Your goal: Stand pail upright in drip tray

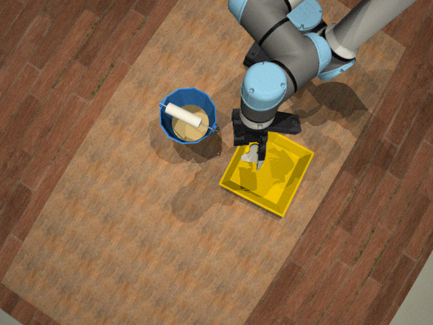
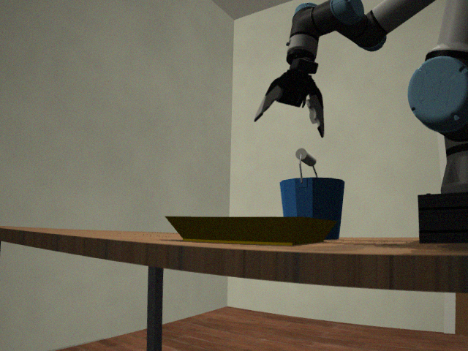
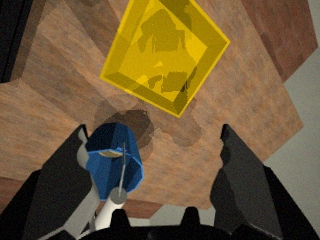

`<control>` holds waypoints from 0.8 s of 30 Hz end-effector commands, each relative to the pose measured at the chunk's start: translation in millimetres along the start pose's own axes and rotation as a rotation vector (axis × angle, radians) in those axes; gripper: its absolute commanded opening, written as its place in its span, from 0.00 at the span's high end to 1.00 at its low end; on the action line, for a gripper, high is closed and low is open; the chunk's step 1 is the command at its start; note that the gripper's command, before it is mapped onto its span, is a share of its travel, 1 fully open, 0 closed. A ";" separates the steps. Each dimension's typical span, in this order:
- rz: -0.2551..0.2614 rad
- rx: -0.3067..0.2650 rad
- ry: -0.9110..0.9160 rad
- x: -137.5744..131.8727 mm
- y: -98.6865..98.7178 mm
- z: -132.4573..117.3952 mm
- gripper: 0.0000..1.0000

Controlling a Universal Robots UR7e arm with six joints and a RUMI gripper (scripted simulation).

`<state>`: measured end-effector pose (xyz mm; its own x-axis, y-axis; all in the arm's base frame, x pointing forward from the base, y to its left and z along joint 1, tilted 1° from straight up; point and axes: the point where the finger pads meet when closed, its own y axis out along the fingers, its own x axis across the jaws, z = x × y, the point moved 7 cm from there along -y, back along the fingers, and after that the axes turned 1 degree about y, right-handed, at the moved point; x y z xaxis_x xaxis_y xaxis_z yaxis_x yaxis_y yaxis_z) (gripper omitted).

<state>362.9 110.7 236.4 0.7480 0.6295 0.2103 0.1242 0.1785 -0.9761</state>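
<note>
The blue faceted plastic pail (image 1: 188, 115) stands upright on the wooden surface (image 1: 105, 223), just beside the square yellow drip tray (image 1: 290, 196), its white-gripped wire handle (image 1: 183, 114) raised. The black two-jaw pincer (image 2: 289, 124) hangs high above the tray's near edge, spread wide and holding nothing. Between pincer and pail nothing stands.

Dim, soft-edged pictures; overhead light casts several overlapping shadows on the table (image 1: 105, 217), perhaps from multiple lamps.
</note>
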 end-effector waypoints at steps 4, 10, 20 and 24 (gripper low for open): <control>0.114 -0.066 0.315 -24.3 -49.6 -121.1 0.00; 0.158 -0.102 0.469 -49.8 -76.4 -173.5 0.00; 0.174 -0.115 0.525 -61.0 -86.4 -191.7 0.00; 0.174 -0.115 0.525 -60.9 -86.4 -191.7 0.00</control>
<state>431.2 -85.0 296.2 0.9826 0.1844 0.0232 0.0225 0.0063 -0.9997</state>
